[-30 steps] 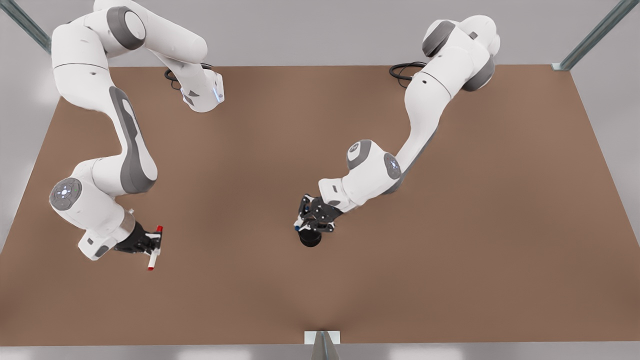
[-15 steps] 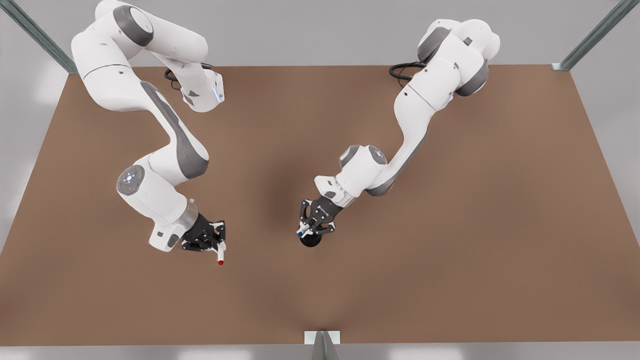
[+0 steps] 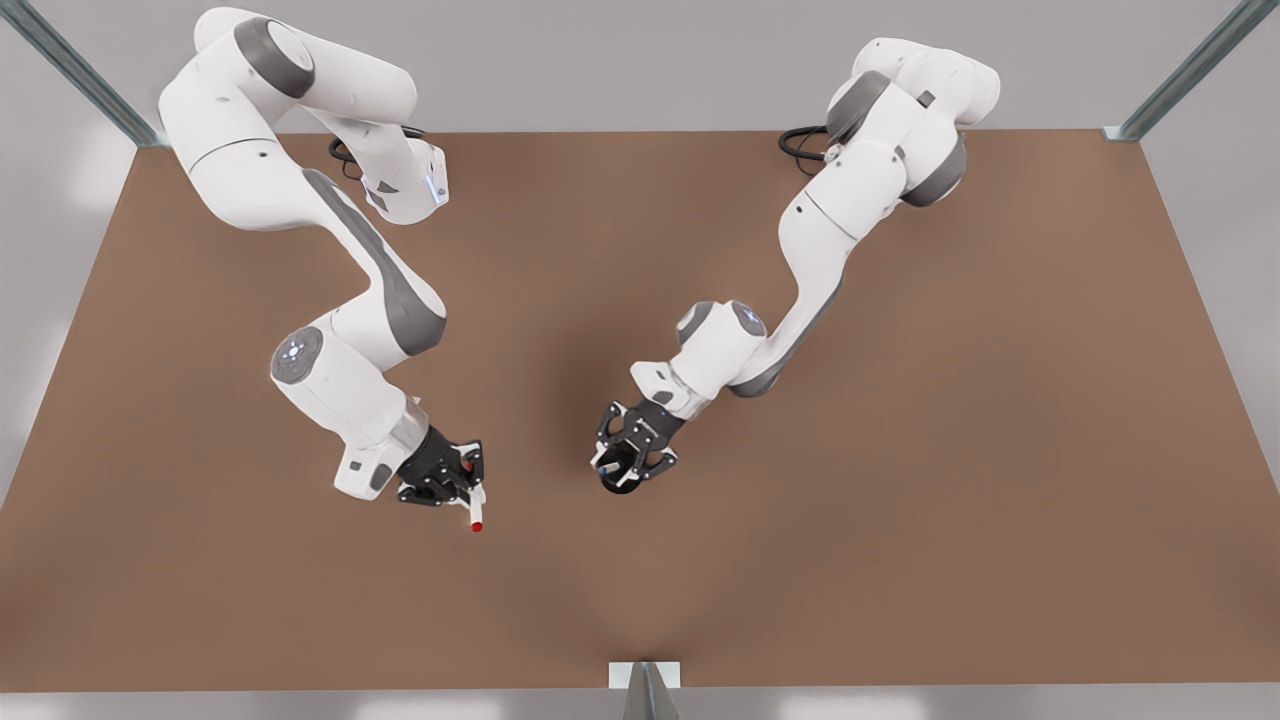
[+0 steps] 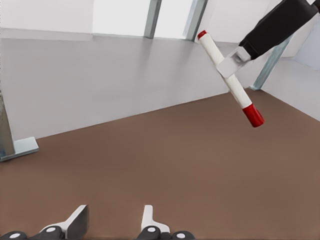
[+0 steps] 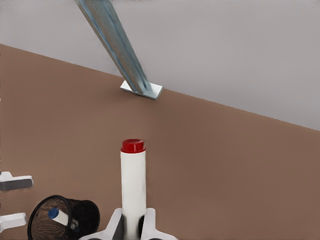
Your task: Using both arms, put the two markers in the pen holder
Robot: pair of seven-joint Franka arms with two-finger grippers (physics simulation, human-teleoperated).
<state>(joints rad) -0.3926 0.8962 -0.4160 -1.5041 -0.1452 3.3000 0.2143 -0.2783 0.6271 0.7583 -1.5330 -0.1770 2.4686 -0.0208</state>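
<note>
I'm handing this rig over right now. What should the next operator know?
Left gripper: open, hovering right over the pen holder, on the front view's right.
Right gripper: shut on the red-capped marker, lifted clear of the table, off to the holder's side on the front view's left.
Done: the blue-capped marker sits inside the holder.
Left: move the left gripper away from the holder's mouth, bring the red-capped marker over it and drop it in.
</note>
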